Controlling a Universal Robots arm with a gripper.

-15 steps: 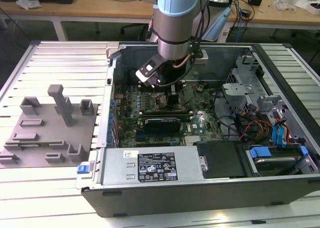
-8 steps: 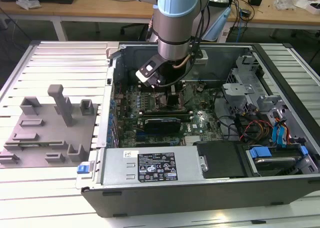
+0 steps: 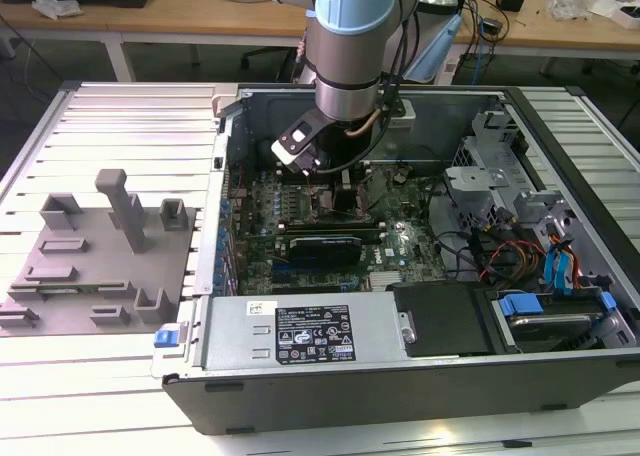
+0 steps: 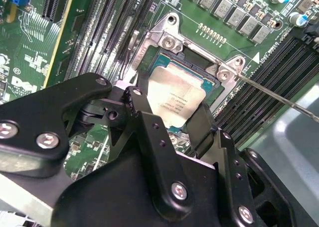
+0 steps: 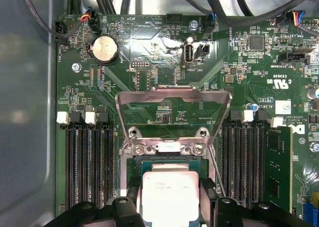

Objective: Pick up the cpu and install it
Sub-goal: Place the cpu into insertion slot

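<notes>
**Two fingers (image 4: 147,122) clamp the cpu (image 4: 177,97) over its open socket (image 4: 197,62)**

Exterior view: the arm (image 3: 345,66) drops from the upper middle of the frame into an open computer case (image 3: 400,401), its wrist low over the motherboard (image 3: 400,241). A grey fixture block (image 3: 90,266) lies at the exterior view's left, outside the case. The power supply's white sticker (image 3: 315,331) carries print that I leave unread.

Second wrist view: the gripper (image 4: 172,107) has its fingers closed against opposite edges of the cpu. An edge grip probably keeps the underside untouched. The silver lid bears small grey lettering. The chip sits just above the socket, and the thin retaining lever (image 4: 279,95) is swung aside.

First wrist view: the metal load plate (image 5: 172,105) is tipped up, so the socket is open to receive the cpu (image 5: 169,192). Memory slots (image 5: 87,162) flank it, and white board markings surround a coin cell (image 5: 104,49).
</notes>
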